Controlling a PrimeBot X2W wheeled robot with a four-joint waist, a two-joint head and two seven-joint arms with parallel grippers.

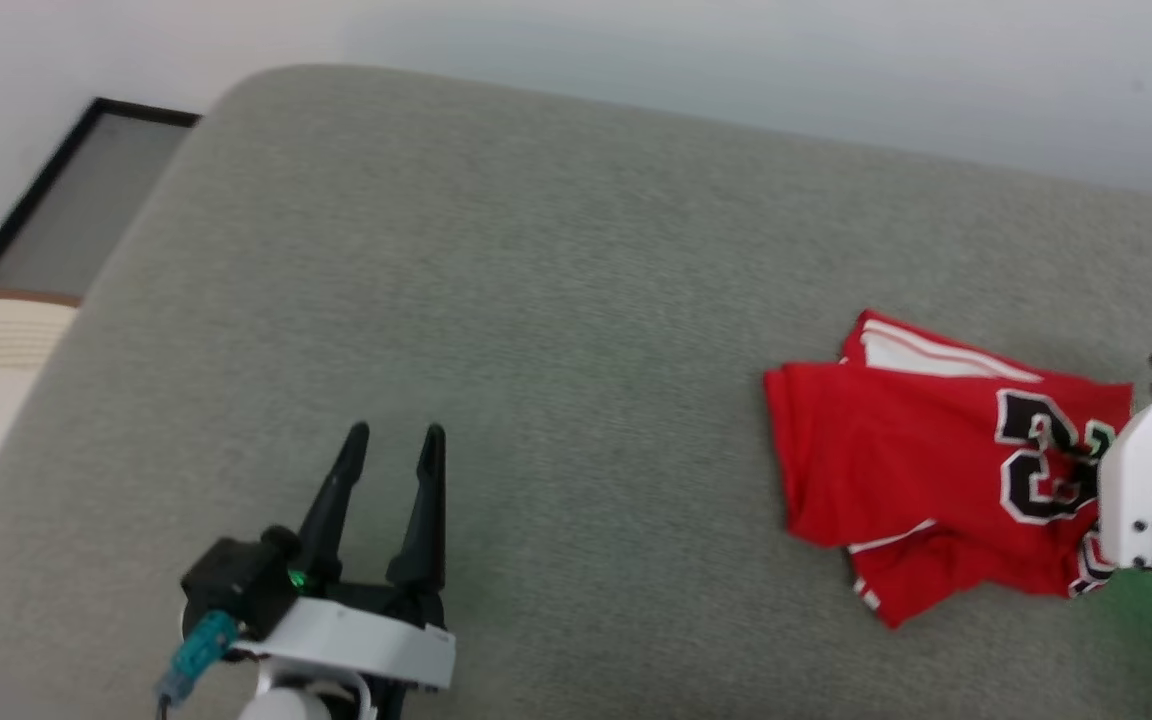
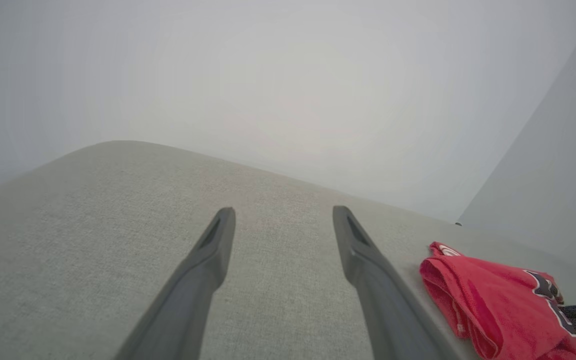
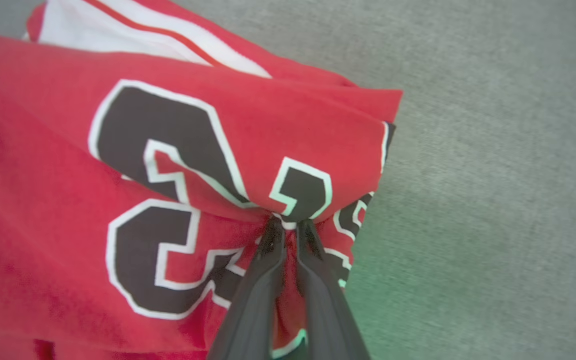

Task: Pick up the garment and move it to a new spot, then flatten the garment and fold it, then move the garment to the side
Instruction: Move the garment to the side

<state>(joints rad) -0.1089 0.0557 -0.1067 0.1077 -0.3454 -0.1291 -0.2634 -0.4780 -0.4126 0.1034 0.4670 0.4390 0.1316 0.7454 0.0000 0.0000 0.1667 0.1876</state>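
The right pincer (image 3: 288,227) is clenched on the shirt (image 1: 916,470), its two dark fingers nipped together on a raised fold at the lower edge of the black number (image 3: 168,165). The cloth puckers up around the tips, so I'd say it has a real bite of fabric rather than a skim.

From that pincer nearly all the shirt spreads away to its left, a rumpled, doubled-over heap with its long axis running sideways across the cushion (image 1: 436,250). A white sleeve with a red stripe peeks out on the far side. The grip sits close to the shirt's right-hand end, so a lift from here would likely leave most of the cloth trailing off to one side.

The right arm comes in from the side, its pale wrist over the shirt's edge and its fingers angled steeply down into the fold.

The left pincer (image 1: 396,430) is released and empty, fingers spread and pointing forward well above bare cushion. The shirt lies well apart from it, off to its right. The right arm is plainly the nearer one for the pick-up, which looks only just begun, with the shirt lying on the cushion.
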